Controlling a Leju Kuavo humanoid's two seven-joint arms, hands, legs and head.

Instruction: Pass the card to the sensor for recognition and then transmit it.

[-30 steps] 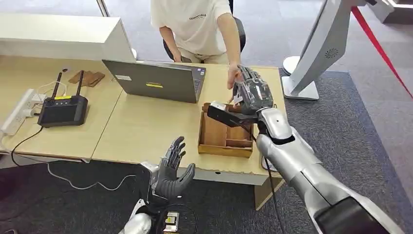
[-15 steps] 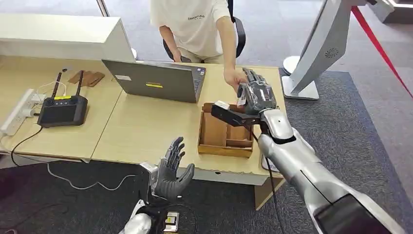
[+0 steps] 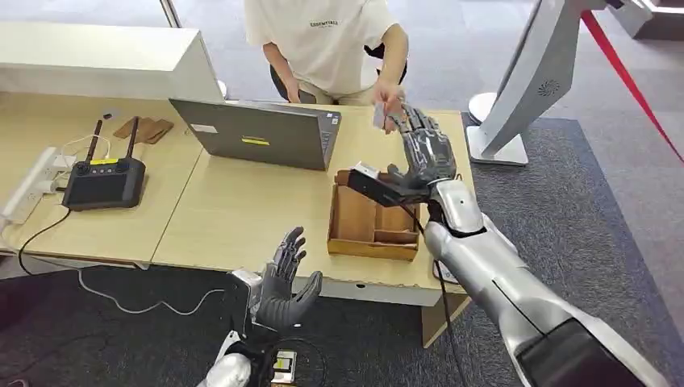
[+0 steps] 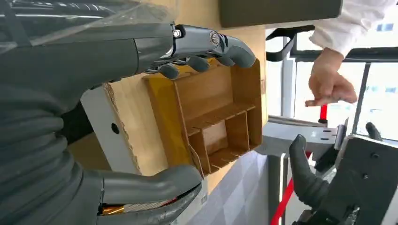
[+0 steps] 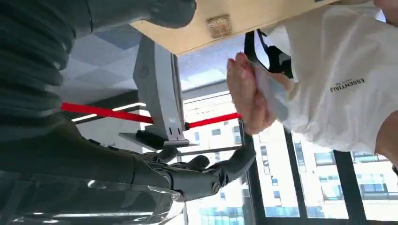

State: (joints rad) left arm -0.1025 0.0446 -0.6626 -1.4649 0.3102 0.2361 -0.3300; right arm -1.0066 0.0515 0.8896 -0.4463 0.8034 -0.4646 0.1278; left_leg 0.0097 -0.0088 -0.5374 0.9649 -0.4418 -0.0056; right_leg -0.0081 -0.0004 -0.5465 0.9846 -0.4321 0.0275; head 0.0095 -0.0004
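The card (image 3: 379, 115) is a small, pale, thin rectangle pinched in the person's hand (image 3: 388, 99), held up in the air above the far edge of the worktop (image 3: 242, 210). It sits just beyond the fingertips of the right robot hand (image 3: 426, 157), close to them but apart from them, and to the right of the laptop (image 3: 262, 133). In the right wrist view the card (image 5: 271, 93) appears as a broad, blurred, pale grey-blue patch beside the person's fingers; its print cannot be made out.
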